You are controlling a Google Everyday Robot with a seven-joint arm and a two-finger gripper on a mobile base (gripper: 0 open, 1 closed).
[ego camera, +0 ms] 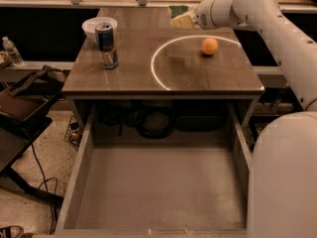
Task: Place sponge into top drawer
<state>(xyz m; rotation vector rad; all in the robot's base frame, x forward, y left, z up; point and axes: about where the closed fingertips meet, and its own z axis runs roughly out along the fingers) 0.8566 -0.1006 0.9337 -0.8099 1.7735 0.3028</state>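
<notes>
Hovering at the far edge of the tabletop (198, 78), the tool (192, 19) met the sponge (179, 15), which sat at its tip on the side toward the far left corner. Whether the tool had hold of the sponge, I could not tell. The top drawer (158, 192) stood open below the near edge, so the carry likely had to run straight across the tabletop toward it.

Smooth white arm (277, 31) of rounded tubular segments, bulky white body shell (285, 177); gripper (185, 18) over tabletop's (198, 78) far edge.
</notes>
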